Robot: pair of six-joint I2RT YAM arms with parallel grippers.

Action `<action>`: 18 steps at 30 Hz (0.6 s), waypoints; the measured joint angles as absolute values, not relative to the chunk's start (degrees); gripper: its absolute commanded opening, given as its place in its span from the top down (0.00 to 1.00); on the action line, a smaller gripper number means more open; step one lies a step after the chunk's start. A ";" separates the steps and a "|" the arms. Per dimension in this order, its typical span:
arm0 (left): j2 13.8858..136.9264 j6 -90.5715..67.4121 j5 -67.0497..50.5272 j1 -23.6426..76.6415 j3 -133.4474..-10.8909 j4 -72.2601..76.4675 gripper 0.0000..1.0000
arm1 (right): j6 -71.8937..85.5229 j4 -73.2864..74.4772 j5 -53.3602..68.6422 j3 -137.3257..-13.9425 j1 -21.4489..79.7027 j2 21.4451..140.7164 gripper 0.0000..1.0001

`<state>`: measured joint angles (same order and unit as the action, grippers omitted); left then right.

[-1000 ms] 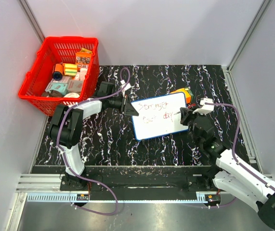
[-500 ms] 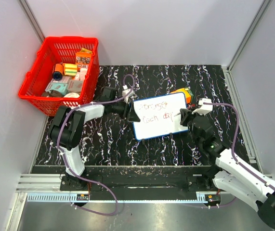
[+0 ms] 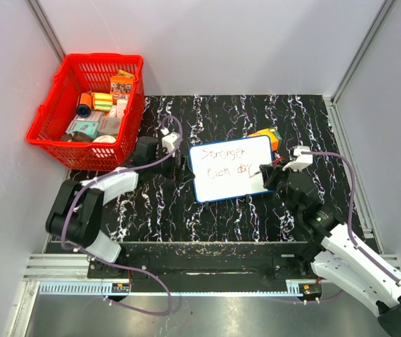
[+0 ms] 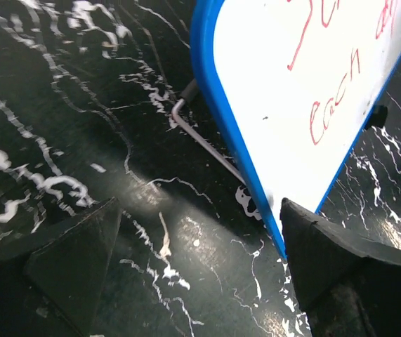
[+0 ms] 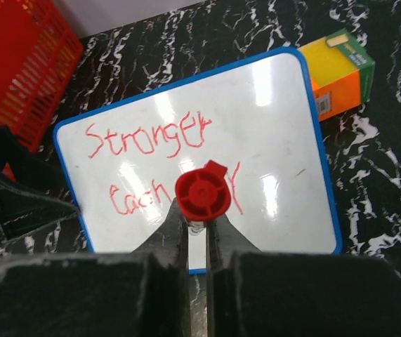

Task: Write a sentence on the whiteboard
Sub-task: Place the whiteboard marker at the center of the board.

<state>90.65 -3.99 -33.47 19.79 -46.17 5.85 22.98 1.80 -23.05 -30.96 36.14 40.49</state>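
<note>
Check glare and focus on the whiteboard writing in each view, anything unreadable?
Right wrist: glare patches on the flat white blue-framed whiteboard, red handwritten sentence readable except where the red round-capped marker covers line two; left wrist: steep angle, words cropped, left pincer fingers soft; top external: even light, writing small.

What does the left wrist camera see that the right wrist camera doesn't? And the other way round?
Only the left wrist camera shows a thin bent wire under the whiteboard edge, framed by the open left gripper. Only the right wrist camera shows the red marker pinched in the right gripper, the orange box, a corner of the red basket, and the whole word "Stronger". Both show the blue-framed whiteboard, red writing and the black marbled table.
</note>
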 measured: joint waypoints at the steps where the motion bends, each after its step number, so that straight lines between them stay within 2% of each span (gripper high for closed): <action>1: 88.49 -4.56 -31.75 19.79 -44.86 6.20 0.01 | 24.27 3.14 -22.28 -30.96 36.16 39.53 1.00; 7: 78.56 -7.84 -25.08 19.92 -41.32 7.33 0.01 | 39.62 8.71 -14.39 -28.21 36.05 32.42 1.00; 18: 54.72 -13.91 -16.69 20.29 -39.62 7.42 0.01 | 69.63 13.89 -1.10 -5.96 36.03 25.32 1.00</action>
<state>54.72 -13.91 -16.69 20.29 -39.62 7.42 69.63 13.89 -1.10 -5.96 36.03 25.32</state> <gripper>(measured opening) 0.987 0.079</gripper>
